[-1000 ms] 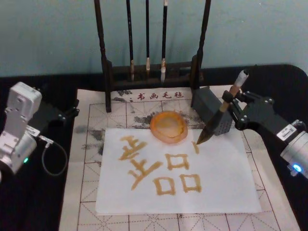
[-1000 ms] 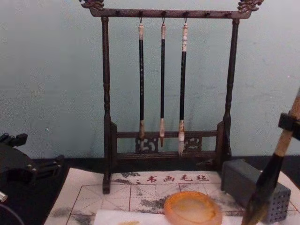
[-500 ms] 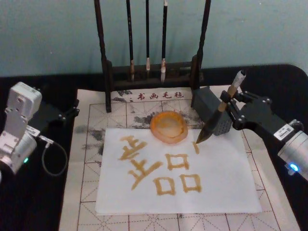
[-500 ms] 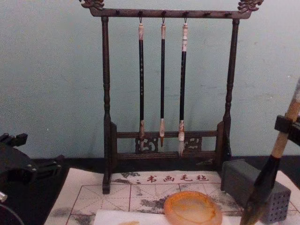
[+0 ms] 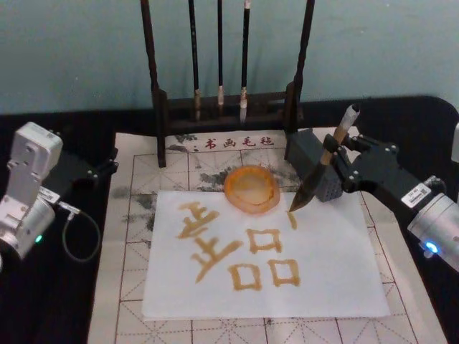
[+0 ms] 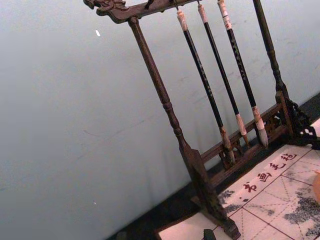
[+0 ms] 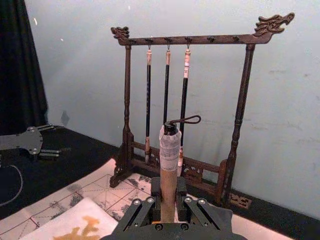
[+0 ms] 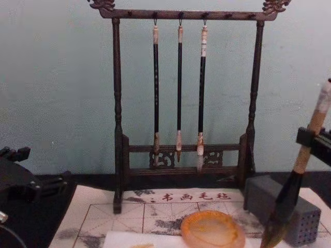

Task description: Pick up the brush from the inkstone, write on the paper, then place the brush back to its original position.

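Holding the brush (image 5: 326, 161) by the tan part of its handle, my right end effector (image 5: 336, 159) was clamped shut around it over the right half of the table (image 5: 57, 301). The brush leaned with its pale cap toward the far edge and its dark tip low over the far right part of the paper (image 5: 323, 272). I could not tell whether the tip touched the sheet.

The paper, lying mid-table toward the near edge, already carried several large amber characters (image 5: 240, 254), plus one short stroke just under the tip. I judged the pickup finished and the writing well advanced, perhaps nearly over. Returning the brush to the inkstone (image 5: 251, 188) was not yet done. That round orange dish sat at the paper's far edge, near the tip and to its left.

A grey block (image 5: 301, 152) stood just behind the brush, close enough to catch the handle on a careless swing. Beyond it, by the far edge, a dark brush stand (image 5: 158, 107) held three thin brushes (image 5: 219, 50). A stained grid mat (image 5: 129, 236) lay beneath everything. My left end effector (image 5: 97, 172) was parked near the left edge, well apart from the work.
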You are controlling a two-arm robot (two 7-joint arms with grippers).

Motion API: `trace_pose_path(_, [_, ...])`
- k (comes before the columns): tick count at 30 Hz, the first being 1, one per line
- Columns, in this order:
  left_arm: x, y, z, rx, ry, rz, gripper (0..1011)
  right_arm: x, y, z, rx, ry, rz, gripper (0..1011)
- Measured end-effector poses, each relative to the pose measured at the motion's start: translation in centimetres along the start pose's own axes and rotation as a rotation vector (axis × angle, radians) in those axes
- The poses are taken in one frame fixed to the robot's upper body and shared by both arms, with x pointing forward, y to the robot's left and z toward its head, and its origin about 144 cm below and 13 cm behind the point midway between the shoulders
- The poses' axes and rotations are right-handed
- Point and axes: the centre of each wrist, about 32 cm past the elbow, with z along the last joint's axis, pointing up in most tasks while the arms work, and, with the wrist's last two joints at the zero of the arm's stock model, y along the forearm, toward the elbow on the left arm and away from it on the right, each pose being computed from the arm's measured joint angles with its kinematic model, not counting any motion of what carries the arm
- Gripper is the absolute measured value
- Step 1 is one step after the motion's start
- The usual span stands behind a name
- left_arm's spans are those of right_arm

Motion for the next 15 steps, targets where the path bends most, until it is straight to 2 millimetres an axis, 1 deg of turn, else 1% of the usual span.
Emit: trace_pose_path(15, [0.00,0.00,0.00,0.000,0.000,0.000,1001,-0.01,0.31,-0.29,-0.006,-0.001,-0.003,198])
